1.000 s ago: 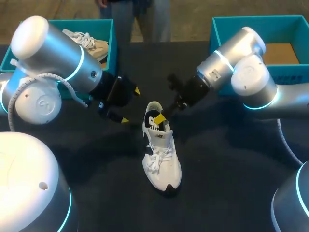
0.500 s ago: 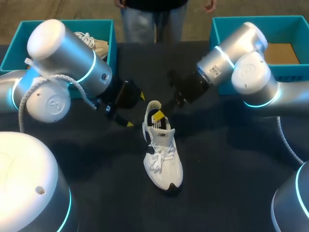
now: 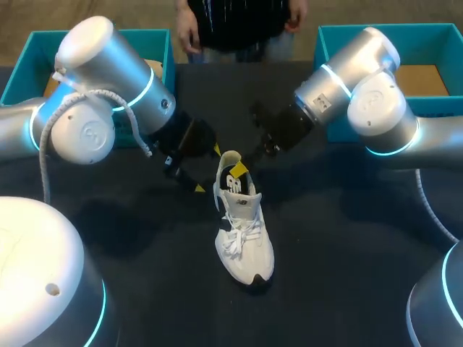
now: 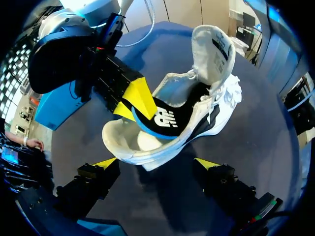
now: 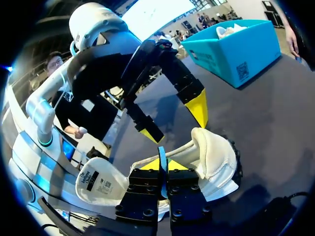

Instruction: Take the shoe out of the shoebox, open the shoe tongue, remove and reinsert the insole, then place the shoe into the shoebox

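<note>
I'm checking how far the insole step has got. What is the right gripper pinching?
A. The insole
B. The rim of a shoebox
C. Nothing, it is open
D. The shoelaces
A: the right gripper is closed on the edge of the black, blue-rimmed insole at the opening of the white shoe.

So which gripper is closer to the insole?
Right. The right gripper is shut on the insole at the shoe's heel. The left gripper is open just off the heel, not touching.
</note>
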